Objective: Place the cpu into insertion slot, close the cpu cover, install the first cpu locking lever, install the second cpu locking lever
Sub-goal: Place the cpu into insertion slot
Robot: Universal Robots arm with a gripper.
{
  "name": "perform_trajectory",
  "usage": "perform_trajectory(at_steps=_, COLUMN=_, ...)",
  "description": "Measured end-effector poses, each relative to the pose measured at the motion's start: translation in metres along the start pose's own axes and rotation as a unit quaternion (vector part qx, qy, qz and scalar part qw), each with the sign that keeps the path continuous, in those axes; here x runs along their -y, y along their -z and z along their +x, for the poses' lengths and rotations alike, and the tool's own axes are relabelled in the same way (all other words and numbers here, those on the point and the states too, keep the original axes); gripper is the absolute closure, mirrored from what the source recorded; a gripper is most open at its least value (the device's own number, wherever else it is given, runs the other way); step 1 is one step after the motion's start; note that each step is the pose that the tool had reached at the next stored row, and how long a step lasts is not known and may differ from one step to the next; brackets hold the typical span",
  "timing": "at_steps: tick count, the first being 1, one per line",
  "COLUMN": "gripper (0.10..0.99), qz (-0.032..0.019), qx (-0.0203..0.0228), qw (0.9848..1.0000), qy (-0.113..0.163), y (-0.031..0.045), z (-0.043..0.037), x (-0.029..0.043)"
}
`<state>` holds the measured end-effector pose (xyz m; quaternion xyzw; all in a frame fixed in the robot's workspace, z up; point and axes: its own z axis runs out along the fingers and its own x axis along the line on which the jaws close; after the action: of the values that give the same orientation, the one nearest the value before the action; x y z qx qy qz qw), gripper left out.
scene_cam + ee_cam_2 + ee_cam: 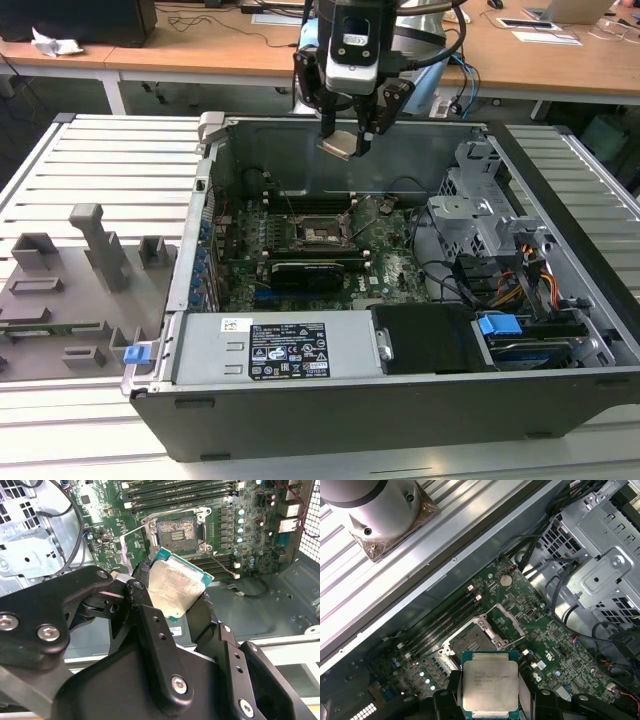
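My gripper hangs above the inside of the open computer case, shut on the cpu. In both wrist views the cpu is a pale metal square on a green base, pinched at two opposite edges between the black fingers. It is tilted in the exterior view. The insertion slot lies bare on the green board below, well apart from the chip. The cpu cover stands swung up beside the socket.
A silver drive cage with cables fills the case on the exterior view's right. The power supply runs along the near side. A black card sits just in front of the socket, memory slots behind. A grey fixture lies outside.
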<state>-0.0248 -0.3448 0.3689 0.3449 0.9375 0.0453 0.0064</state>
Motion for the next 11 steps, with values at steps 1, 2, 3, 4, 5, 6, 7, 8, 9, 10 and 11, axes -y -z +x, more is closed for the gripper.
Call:
perform_trajectory(at_steps=1, gripper=0.549, qz=0.0000, qx=0.0003, qw=1.0000, qy=-0.003, y=0.0000, z=0.0000, x=0.0000)
perform_trajectory(at_steps=2, gripper=0.549, qz=-0.0001, qx=0.0005, qw=1.0000, qy=-0.005, y=0.0000, z=0.0000, x=0.0000)
perform_trajectory(at_steps=3, gripper=0.549, qz=-0.0001, qx=0.0007, qw=1.0000, qy=-0.008, y=0.0000, z=0.0000, x=0.0000)
perform_trajectory(at_steps=4, gripper=0.549, qz=-0.0002, qx=0.0009, qw=0.9999, qy=-0.010, y=0.0000, z=0.0000, x=0.0000)
perform_trajectory(at_steps=5, gripper=0.549, qz=-0.0002, qx=0.0011, qw=0.9999, qy=-0.012, y=0.0000, z=0.0000, x=0.0000)
perform_trajectory(at_steps=6, gripper=0.549, qz=-0.0003, qx=0.0015, qw=0.9999, qy=-0.016, y=0.0000, z=0.0000, x=0.0000)
perform_trajectory(at_steps=7, gripper=0.549, qz=-0.0004, qx=0.0017, qw=0.9998, qy=-0.019, y=0.0000, z=0.0000, x=0.0000)
perform_trajectory(at_steps=8, gripper=0.549, qz=-0.0004, qx=0.0019, qw=0.9998, qy=-0.021, y=0.0000, z=0.0000, x=0.0000)
perform_trajectory(at_steps=9, gripper=0.549, qz=-0.0005, qx=0.0023, qw=0.9997, qy=-0.025, y=0.0000, z=0.0000, x=0.0000)
perform_trajectory(at_steps=10, gripper=0.549, qz=-0.0005, qx=0.0026, qw=0.9996, qy=-0.029, y=0.0000, z=0.0000, x=0.0000)
perform_trajectory(at_steps=11, gripper=0.549, qz=-0.0006, qx=0.0029, qw=0.9995, qy=-0.032, y=0.0000, z=0.0000, x=0.0000)
